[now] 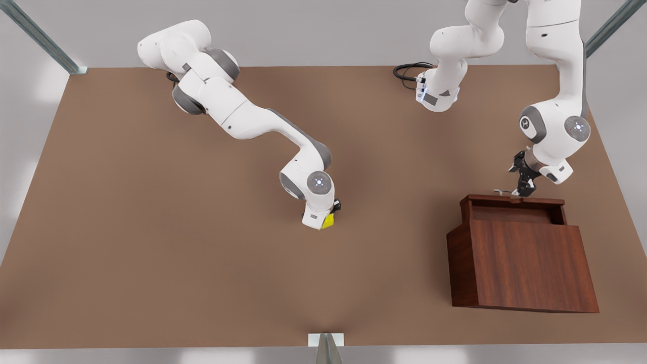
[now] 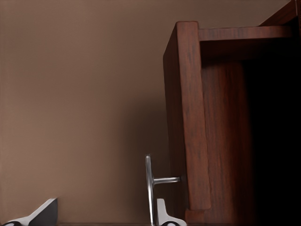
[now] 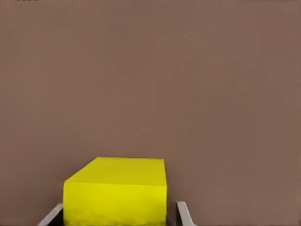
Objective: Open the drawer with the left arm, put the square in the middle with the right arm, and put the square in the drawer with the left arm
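The drawer [image 1: 513,201] stands pulled out of the wooden cabinet [image 1: 525,263] at the front view's right. My left gripper [image 1: 523,189] hangs at its silver bar handle [image 1: 501,191]. In the left wrist view that gripper [image 2: 106,217] is open, and the handle [image 2: 149,188] lies between its fingers, close to one fingertip [image 2: 163,215]. The drawer front [image 2: 186,117] shows edge-on. Near the table's middle the square [image 1: 328,221], a yellow cube, sits under my right gripper [image 1: 331,215]. In the right wrist view the square [image 3: 117,188] rests between the open fingers [image 3: 184,214], with a narrow gap on one side.
The brown tabletop [image 1: 151,242] stretches wide on the front view's left and in front of the cube. A black cable [image 1: 407,71] coils at the far edge by one arm's base. Metal frame posts stand at the table's corners.
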{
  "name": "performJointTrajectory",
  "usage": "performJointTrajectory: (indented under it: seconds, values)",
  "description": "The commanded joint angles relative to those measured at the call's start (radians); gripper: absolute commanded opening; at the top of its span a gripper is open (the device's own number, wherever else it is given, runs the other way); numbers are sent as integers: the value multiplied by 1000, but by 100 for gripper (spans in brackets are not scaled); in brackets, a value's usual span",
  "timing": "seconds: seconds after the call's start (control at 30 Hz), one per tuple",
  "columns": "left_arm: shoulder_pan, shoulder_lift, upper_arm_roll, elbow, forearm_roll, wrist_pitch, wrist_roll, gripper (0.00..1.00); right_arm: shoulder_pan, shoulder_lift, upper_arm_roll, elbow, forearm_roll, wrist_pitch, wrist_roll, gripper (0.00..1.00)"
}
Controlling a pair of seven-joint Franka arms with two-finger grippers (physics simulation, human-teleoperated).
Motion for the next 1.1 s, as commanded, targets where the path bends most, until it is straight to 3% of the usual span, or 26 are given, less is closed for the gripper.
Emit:
performJointTrajectory:
  seconds: [0.0, 0.33, 0.43, 0.6, 0.7, 0.8, 0.9, 0.93, 0.97, 1.03, 1.07]
  values:
    - [-4, -1, -1, 0, 0, -2, 0, 100, 0, 0, 0, 0, 7, 2, -8, 100]
    - [-4, -15, -1, -2, 0, -62, -2, 100, -84, -91, 10, -3, 93, -18, -117, 100]
    - [-4, -24, -1, -3, 0, -78, -2, 100, -308, -319, 9, -183, 229, -73, -194, 100]
    - [-4, -42, -1, -6, 0, -114, -8, 100, -629, -496, 6, -183, 226, -303, -322, 100]
    - [-4, -50, -1, -6, 0, -133, -12, 100, -684, -609, 1, -244, 223, -368, -339, 100]
    - [-10, -85, -3, -2, -1, -190, -31, 100, -709, -786, 3, -479, 237, -284, -364, 100]
    - [-19, -156, -53, 32, -3, -377, -147, 100, -713, -795, 1, -486, 278, -285, -367, 100]
    - [-19, -160, -113, 115, -3, -481, -228, 100, -719, -796, 1, -477, 280, -300, -368, 100]
    - [-19, -134, -162, 319, -12, -682, -238, 100, -721, -799, 0, -459, 280, -300, -362, 100]
    - [-19, 37, -421, 702, 2, -901, -210, 100, -761, -848, -5, -460, 281, -366, -364, 100]
    - [-19, 145, -556, 886, 25, -969, -79, 100, -741, -884, -48, -456, 281, -429, -362, 100]
